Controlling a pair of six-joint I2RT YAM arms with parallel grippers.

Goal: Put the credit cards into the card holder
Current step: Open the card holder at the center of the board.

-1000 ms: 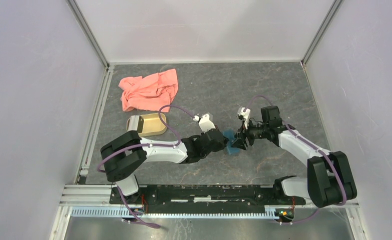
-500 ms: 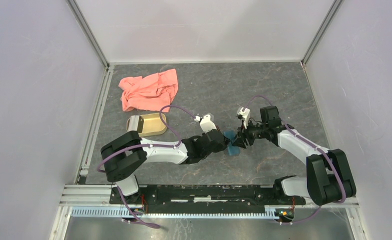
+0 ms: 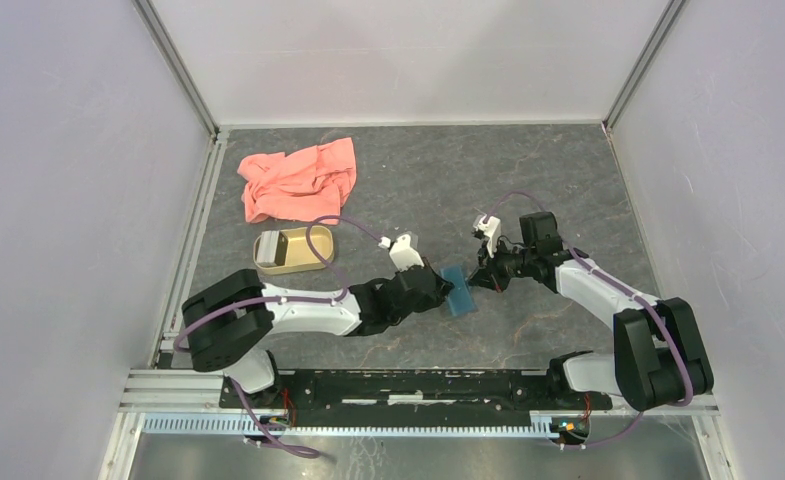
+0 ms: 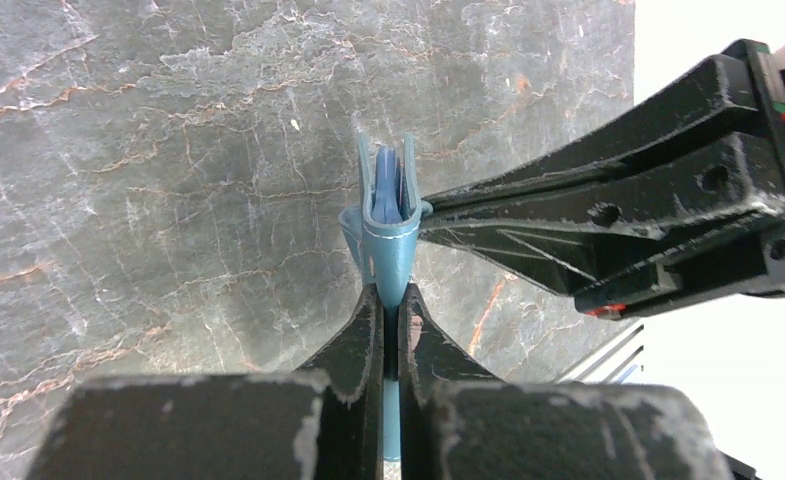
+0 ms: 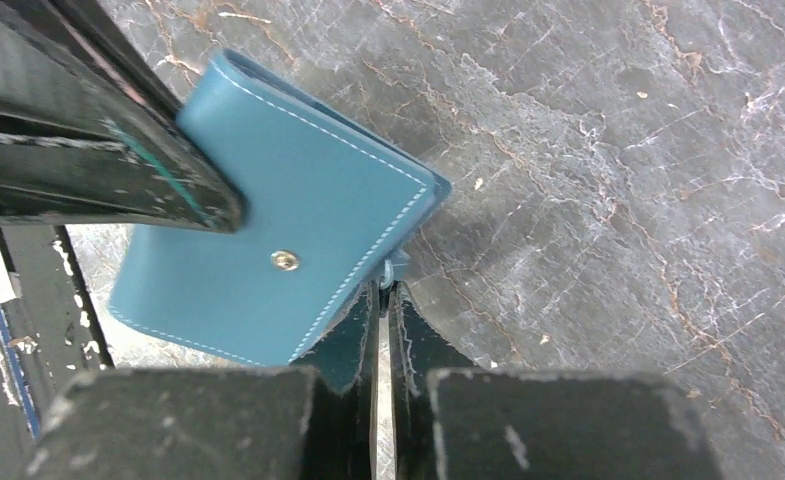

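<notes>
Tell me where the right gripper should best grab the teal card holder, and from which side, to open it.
Grip the small snap tab on the free edge of the card holder, coming from the side opposite the left gripper, which pinches the other edge. The tab juts past the flat cover, so the right gripper can close on it.

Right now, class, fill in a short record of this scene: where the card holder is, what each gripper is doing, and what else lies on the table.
card holder: teal, folded, held on edge between the two grippers
left gripper: shut on the card holder's edge
right gripper: shut at its corner, seemingly pinching the snap tab
credit cards: none plainly visible
tan dish: on the table's left side, contents too small to tell
pink cloth: crumpled, beyond the dish
</notes>
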